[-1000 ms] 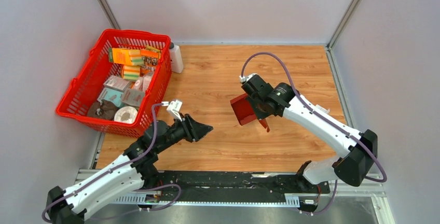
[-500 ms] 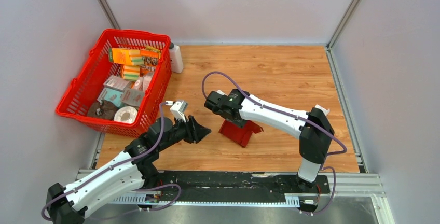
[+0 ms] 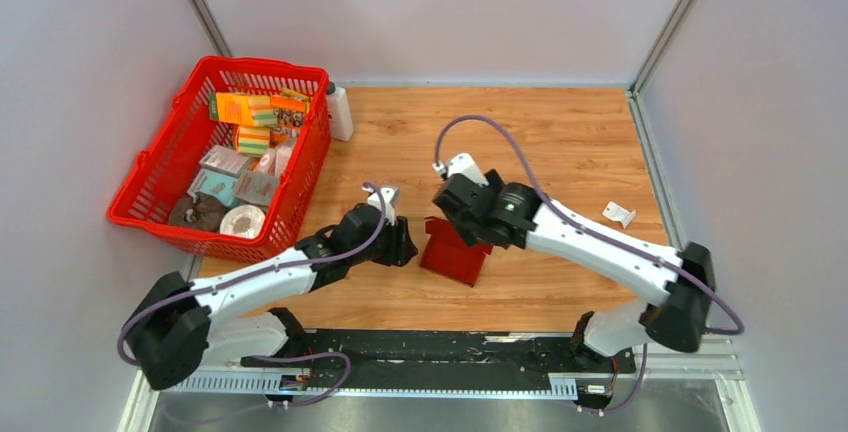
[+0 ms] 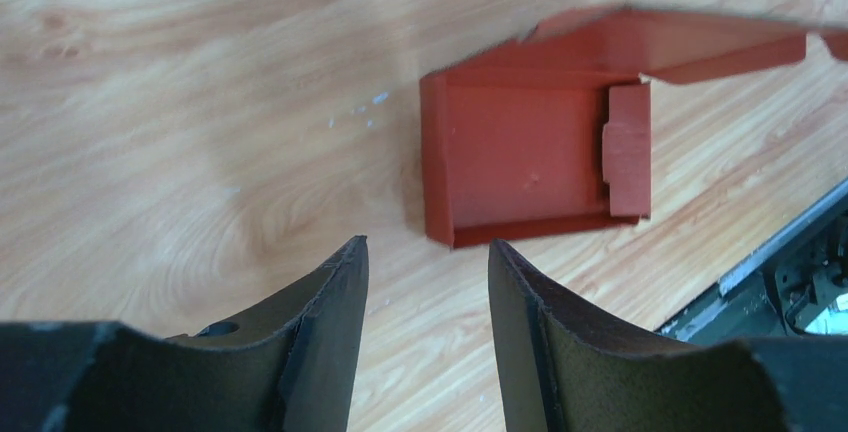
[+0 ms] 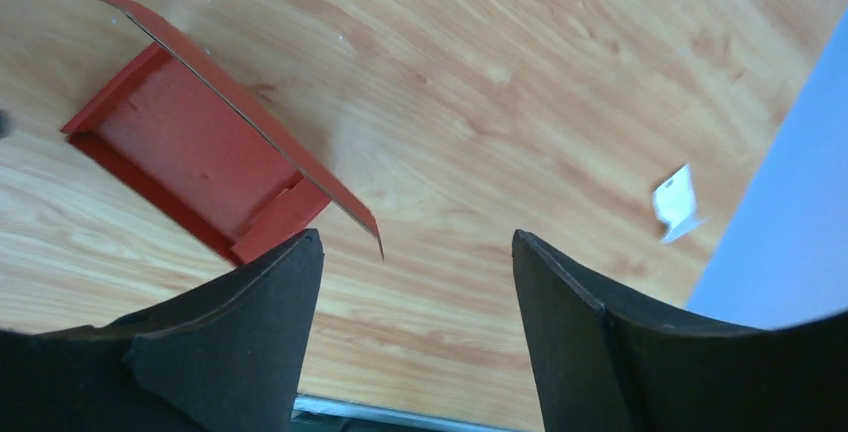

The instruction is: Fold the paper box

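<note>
Our left gripper (image 4: 425, 252), jaws parted and empty, hovers just beside the dark red, half-folded cardboard paper box (image 4: 520, 167), which lies open on the wooden table (image 3: 560, 142). Our right gripper (image 5: 415, 237) hangs above it, released. Pushed unsupported, the light box could skid or spring open. A second ago the right gripper carried it aloft.

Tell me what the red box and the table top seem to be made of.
Paper box: thin matte dark red cardboard; folded walls and a thin cut edge show. Table top: wood or wood-print laminate, smooth; grain shows, which one is unclear.
</note>
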You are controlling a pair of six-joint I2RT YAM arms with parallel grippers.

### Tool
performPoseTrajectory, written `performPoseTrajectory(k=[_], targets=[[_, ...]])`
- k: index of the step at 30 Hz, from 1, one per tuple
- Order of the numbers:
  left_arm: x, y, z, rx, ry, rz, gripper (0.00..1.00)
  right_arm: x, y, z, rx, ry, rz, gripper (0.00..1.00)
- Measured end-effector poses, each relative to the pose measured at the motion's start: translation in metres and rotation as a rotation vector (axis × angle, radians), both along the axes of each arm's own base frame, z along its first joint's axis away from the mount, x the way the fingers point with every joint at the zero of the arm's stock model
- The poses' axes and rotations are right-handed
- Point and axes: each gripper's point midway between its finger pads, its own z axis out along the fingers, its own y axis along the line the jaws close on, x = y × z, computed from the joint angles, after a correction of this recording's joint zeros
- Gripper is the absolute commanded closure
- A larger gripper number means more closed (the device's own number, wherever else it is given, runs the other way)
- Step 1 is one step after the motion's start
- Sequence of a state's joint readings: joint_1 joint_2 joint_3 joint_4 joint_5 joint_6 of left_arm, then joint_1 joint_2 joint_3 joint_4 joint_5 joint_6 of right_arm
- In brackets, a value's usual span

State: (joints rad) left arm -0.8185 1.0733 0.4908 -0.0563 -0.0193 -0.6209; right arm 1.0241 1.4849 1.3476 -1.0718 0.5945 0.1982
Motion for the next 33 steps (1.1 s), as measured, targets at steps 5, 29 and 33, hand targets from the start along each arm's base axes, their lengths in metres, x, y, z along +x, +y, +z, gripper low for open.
performPoseTrajectory(k=[5, 29, 33], targets=[[0.017, -0.025, -0.001, 0.036, 0.004, -0.031, 0.48, -0.029, -0.027, 0.013, 0.317, -0.046, -0.223, 0.29], [0.025, -0.036, -0.052, 0.255, -0.017, 0.006, 0.69, -0.055, 0.005, -0.112, 0.808, 0.095, -0.489, 0.58], [0.024, -0.038, -0.052, 0.270, -0.042, 0.026, 0.78, -0.054, 0.005, -0.119, 0.803, 0.096, -0.524, 0.59]])
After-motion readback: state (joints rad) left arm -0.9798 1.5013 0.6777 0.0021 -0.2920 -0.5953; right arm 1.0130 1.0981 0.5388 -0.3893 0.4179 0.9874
